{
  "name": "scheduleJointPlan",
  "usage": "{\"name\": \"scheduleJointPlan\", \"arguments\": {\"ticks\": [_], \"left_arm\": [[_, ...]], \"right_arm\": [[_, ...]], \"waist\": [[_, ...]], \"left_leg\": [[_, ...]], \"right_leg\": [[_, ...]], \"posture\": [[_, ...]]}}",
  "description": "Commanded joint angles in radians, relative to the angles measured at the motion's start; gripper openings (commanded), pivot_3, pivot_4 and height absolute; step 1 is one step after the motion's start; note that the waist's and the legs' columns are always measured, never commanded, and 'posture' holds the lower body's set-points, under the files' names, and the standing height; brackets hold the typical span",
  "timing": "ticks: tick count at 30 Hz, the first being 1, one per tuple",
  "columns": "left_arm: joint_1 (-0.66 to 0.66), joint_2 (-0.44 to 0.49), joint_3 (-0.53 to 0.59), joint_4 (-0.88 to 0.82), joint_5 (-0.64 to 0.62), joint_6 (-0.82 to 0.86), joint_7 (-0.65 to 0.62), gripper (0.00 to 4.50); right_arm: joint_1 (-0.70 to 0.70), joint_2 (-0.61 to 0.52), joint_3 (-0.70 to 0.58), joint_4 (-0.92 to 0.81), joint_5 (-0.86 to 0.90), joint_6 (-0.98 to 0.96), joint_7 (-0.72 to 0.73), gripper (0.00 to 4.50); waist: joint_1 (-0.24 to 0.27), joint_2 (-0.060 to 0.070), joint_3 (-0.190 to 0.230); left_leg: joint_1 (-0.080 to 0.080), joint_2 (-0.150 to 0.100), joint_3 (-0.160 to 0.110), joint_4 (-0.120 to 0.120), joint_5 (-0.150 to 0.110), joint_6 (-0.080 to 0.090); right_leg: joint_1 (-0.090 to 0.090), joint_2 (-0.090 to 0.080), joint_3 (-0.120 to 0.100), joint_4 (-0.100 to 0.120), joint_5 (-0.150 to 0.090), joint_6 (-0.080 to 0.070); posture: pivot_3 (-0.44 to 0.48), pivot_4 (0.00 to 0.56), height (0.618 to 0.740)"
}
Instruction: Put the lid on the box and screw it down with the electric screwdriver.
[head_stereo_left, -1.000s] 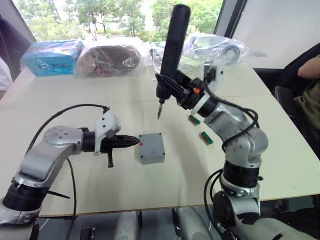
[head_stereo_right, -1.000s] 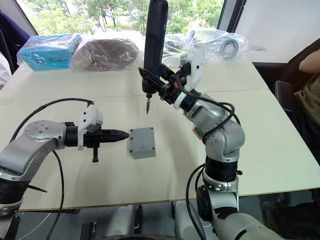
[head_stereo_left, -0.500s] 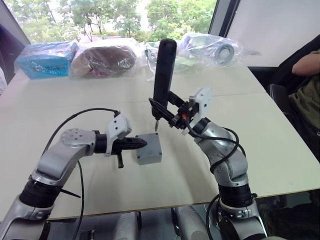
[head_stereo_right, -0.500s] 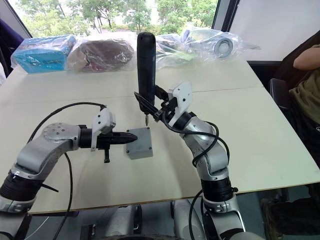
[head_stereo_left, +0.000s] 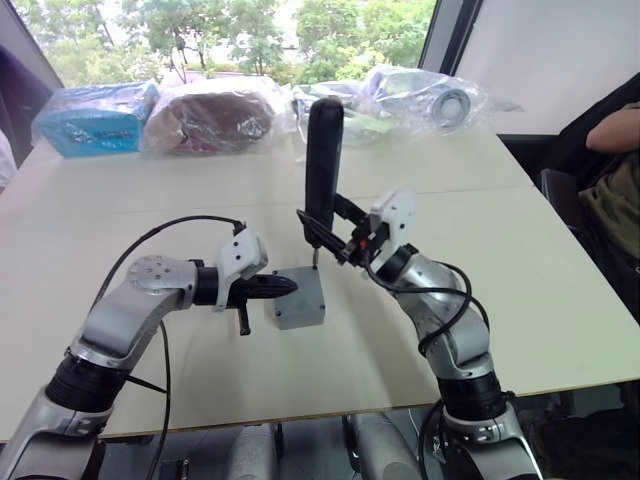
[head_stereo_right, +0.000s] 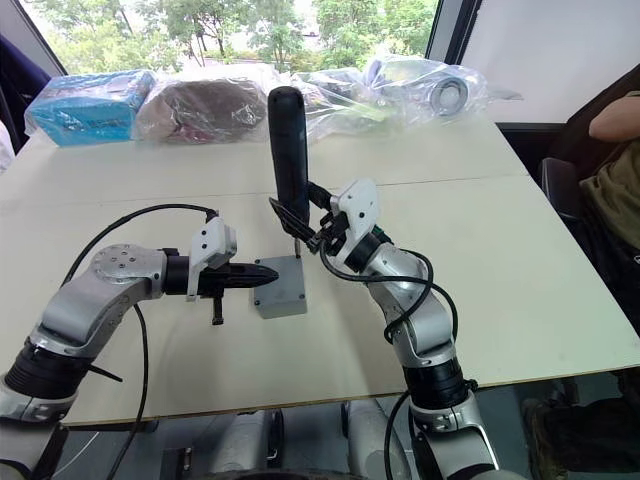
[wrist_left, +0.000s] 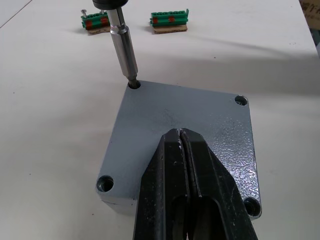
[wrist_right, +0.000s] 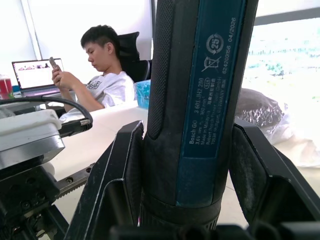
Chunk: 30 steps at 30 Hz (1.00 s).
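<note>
Screwing is the step in hand: the lid (wrist_left: 185, 125) already sits flush on the box (head_stereo_left: 297, 312), and you have the driver bit seated in one corner hole.

Start with your left end effector (head_stereo_left: 285, 286). Its two black fingers are pressed together with nothing between them, and their tips rest on or just over the lid's top, apparently to steady the box on the desk (head_stereo_left: 560, 260). The box lies directly under and ahead of those tips.

The lid is a flat grey square with a fine textured finish and a recessed screw hole at each corner. From the left wrist view, the bit stands in the far corner hole, beyond the fingertips and to one side; the other three holes are free of the tool, and whether they hold screws is too small to tell.

Your right end effector (head_stereo_left: 340, 238) is clamped around the lower body of the electric screwdriver (head_stereo_left: 322, 165), which stands nearly upright with its bit pointing straight down from that grip into the hole.

For the next move, judge that you need steady downward pressure with the tool kept vertical while it drives, and the left tips holding the box from turning. Then lift clear and shift to a neighbouring corner.
</note>
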Motion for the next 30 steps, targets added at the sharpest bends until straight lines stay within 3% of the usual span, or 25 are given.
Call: {"name": "scheduleJointPlan", "arguments": {"ticks": [1,7,15,26,30], "left_arm": [[-0.001,0.008,-0.009,0.003,0.019,0.001,-0.005,0.0],[0.001,0.011,-0.011,0.002,0.021,0.003,-0.009,0.0],[0.006,0.011,-0.016,0.001,0.031,0.006,-0.011,0.0],[0.029,0.014,-0.031,0.025,0.058,-0.006,-0.01,0.0],[0.035,0.01,-0.038,0.041,0.075,-0.018,-0.011,0.0]], "right_arm": [[-0.002,-0.006,0.01,-0.018,-0.005,-0.05,0.011,1.89],[0.015,-0.03,0.042,0.024,-0.05,-0.094,0.019,1.89],[0.034,-0.067,0.085,0.054,-0.077,-0.005,0.013,1.89],[0.055,-0.089,0.146,0.1,-0.095,0.161,-0.008,1.89],[0.057,-0.085,0.149,0.114,-0.102,0.204,-0.029,1.89]], "waist": [[0.0,0.0,0.0],[0.0,0.0,0.0],[-0.001,-0.001,-0.001],[-0.001,-0.003,-0.024],[-0.002,-0.004,-0.031]], "left_leg": [[0.0,0.0,0.0,0.0,0.0,0.0],[0.001,0.0,0.0,0.0,0.0,0.0],[0.015,0.0,0.0,-0.002,0.0,0.0],[0.019,0.0,0.0,-0.002,0.0,0.0],[0.033,0.0,0.001,-0.005,-0.001,0.0]], "right_leg": [[0.0,0.0,0.0,0.0,0.0,0.0],[0.001,0.0,0.0,0.0,0.0,0.0],[0.015,0.0,0.0,-0.002,-0.003,-0.003],[0.018,0.0,0.001,-0.002,-0.004,-0.003],[0.031,0.0,0.001,-0.005,-0.01,-0.002]], "posture": [[0.0,0.15,0.74],[0.0,0.15,0.74],[0.0,0.15,0.74],[0.0,0.15,0.74],[0.0,0.15,0.74]]}}
